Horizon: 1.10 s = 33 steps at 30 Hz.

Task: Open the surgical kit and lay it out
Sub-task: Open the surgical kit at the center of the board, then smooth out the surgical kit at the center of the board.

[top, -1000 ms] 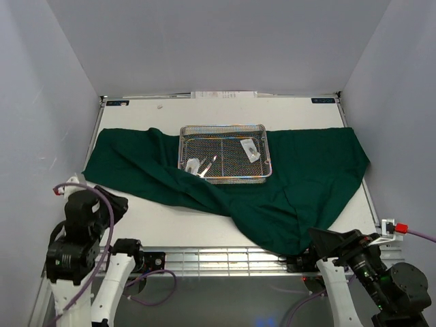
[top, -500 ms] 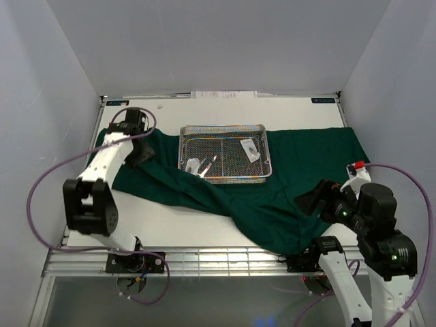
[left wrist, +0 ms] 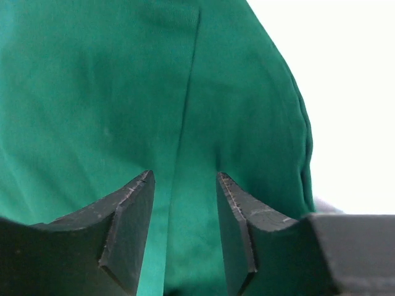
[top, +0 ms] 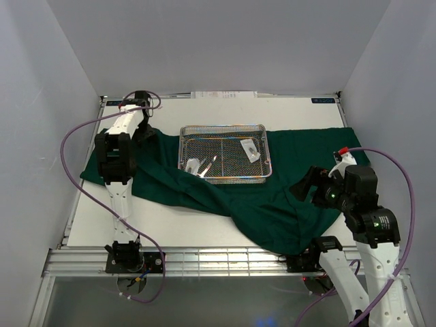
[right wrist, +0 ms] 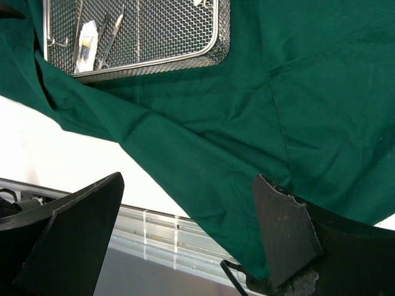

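Left claw now farther back, slightly open, empty, over green cloth wrap.

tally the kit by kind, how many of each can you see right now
green cloth: 1
wire-mesh tray: 1
white packets: 2
thin metal tools: 2 visible in the tray, too small to tell scissors from tweezers
total: 6
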Available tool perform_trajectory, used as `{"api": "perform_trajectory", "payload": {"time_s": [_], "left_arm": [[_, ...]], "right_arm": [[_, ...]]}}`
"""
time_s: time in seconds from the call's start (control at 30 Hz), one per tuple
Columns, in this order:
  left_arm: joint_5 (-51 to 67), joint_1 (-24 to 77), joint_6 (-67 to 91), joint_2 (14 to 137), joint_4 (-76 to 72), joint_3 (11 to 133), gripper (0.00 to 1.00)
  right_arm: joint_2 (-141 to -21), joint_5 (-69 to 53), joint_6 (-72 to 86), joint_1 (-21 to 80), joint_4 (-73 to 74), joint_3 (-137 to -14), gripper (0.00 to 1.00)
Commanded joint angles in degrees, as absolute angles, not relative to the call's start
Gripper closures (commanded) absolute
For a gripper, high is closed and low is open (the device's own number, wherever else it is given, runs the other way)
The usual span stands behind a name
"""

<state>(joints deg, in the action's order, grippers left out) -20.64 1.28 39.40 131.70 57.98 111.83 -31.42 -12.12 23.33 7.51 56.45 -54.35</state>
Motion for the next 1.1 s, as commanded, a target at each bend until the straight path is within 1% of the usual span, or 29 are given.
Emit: {"api": "perform_trajectory", "payload": {"time_s": [0.0,0.1,0.3,0.43,0.5,0.77,0.83,0.93,1.07], "left_arm": [[-22.06,0.09,37.89,133.23,59.76,116.54,0.45],[-22.76,0.09,37.97,134.21,60.47,117.25,0.46],[-23.64,0.09,38.67,130.44,58.89,109.7,0.48],[-24.52,0.09,38.23,128.15,58.45,106.79,0.49],[-24.78,-1.93,37.62,127.27,58.18,105.91,0.5],[-24.87,-3.16,37.18,126.3,57.83,104.94,0.57],[-25.05,-3.25,36.83,125.69,57.31,104.77,0.55],[-24.87,-3.51,36.12,125.51,56.43,105.2,0.48],[-23.73,-5.27,36.47,125.68,56.16,105.38,0.46]], "right_arm": [[-32.08,-11.52,22.94,7.56,52.12,-53.26,0.1],[-32.78,-11.25,23.29,7.56,51.59,-52.65,0.1],[-33.22,-10.37,23.47,7.56,51.24,-52.3,0.1],[-32.35,-10.19,23.91,7.56,51.15,-51.5,0.1],[-31.99,-10.11,24.34,7.56,51.15,-51.07,0.1],[-30.67,-9.93,25.14,7.56,51.5,-50.27,0.1],[-30.41,-10.02,25.22,7.56,51.42,-50.01,0.1],[-30.24,-10.28,25.49,7.56,51.5,-49.83,0.1],[-29.97,-10.28,25.58,7.47,51.5,-49.57,0.1]]}}
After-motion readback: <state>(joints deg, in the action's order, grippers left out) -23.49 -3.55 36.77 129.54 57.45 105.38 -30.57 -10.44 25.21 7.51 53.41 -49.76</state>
